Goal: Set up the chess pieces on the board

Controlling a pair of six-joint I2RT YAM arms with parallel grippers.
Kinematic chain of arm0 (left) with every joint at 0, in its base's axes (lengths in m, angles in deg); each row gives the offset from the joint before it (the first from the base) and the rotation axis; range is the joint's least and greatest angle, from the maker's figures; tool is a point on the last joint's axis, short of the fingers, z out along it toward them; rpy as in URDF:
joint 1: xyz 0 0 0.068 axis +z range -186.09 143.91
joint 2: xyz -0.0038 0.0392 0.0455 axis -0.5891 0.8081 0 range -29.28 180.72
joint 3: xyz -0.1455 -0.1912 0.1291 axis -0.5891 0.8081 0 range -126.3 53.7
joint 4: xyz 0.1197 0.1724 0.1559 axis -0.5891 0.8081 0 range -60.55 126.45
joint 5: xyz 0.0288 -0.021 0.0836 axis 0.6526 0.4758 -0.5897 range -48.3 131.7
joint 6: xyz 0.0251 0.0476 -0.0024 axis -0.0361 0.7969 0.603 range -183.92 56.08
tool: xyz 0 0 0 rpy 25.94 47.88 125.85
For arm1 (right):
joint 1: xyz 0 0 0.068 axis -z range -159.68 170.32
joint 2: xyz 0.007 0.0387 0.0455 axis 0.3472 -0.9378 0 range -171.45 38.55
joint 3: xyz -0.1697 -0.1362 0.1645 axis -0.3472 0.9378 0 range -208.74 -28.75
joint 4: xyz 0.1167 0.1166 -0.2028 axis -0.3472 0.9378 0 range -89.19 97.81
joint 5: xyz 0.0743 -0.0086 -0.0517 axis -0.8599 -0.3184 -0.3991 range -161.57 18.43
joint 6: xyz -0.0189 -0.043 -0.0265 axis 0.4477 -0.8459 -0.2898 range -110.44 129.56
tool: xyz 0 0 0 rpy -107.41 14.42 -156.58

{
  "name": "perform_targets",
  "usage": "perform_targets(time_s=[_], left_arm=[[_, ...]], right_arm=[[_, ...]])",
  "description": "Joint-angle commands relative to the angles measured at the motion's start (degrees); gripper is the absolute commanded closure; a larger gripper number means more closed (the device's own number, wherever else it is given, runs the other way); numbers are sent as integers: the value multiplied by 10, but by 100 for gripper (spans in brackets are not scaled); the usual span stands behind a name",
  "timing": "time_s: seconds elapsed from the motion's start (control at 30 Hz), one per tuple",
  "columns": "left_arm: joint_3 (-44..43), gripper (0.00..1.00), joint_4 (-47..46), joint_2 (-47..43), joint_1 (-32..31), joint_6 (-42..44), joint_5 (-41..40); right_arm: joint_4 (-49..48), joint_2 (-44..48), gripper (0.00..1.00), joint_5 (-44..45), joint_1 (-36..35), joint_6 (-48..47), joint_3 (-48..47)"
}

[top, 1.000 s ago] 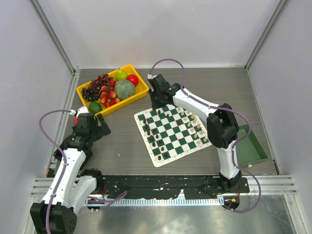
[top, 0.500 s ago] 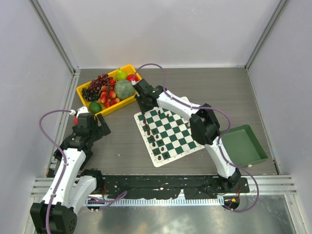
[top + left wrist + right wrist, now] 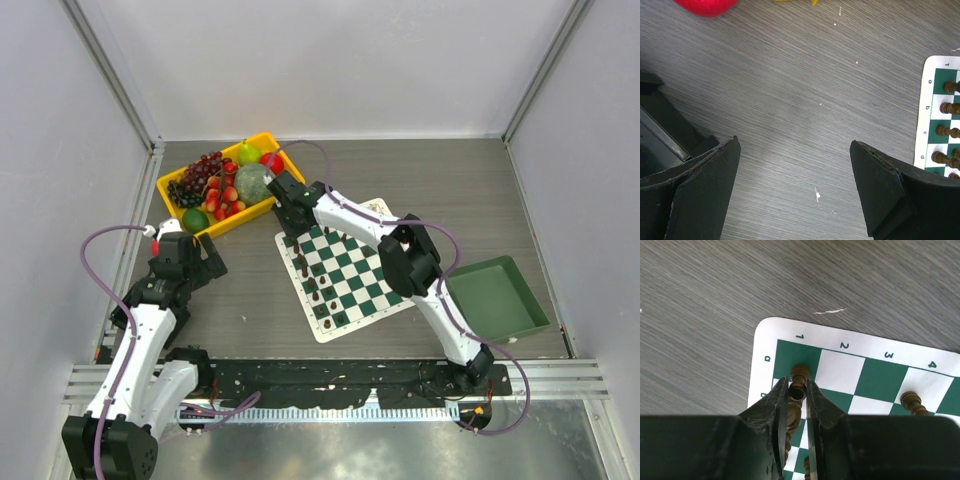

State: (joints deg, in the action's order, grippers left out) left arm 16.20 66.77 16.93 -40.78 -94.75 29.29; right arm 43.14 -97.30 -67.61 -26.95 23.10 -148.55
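The green and white board point(image 3: 360, 276) lies mid-table, turned at an angle. Dark brown chess pieces point(image 3: 311, 286) stand along its left side. My right gripper point(image 3: 289, 214) hangs over the board's far left corner, the arm stretched across the board and hiding its right side. In the right wrist view this gripper point(image 3: 797, 385) is shut on a dark brown piece point(image 3: 798, 390) just above the green corner square by the 1 and a marks. My left gripper point(image 3: 795, 143) is open over bare table left of the board point(image 3: 928, 100), with nothing between its fingers.
A yellow tray point(image 3: 291, 186) of fruit stands right behind the right gripper. A plain green tray point(image 3: 500, 300) sits at the right, beside the right arm's elbow. A red fruit point(image 3: 707, 4) shows at the top edge of the left wrist view.
My right arm has moved a little left and down, to the board's far left corner, still shut on the piece. The left arm has not moved.
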Motion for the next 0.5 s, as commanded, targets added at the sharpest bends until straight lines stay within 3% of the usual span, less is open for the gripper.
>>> perform_targets(time_s=[0.0, 0.47], left_arm=[[3, 1, -9, -7, 3, 4, -5], [5, 1, -9, -4, 3, 4, -6]], right_arm=[[-1, -4, 78, 3, 2, -11, -32], [2, -20, 78, -9, 2, -9, -50]])
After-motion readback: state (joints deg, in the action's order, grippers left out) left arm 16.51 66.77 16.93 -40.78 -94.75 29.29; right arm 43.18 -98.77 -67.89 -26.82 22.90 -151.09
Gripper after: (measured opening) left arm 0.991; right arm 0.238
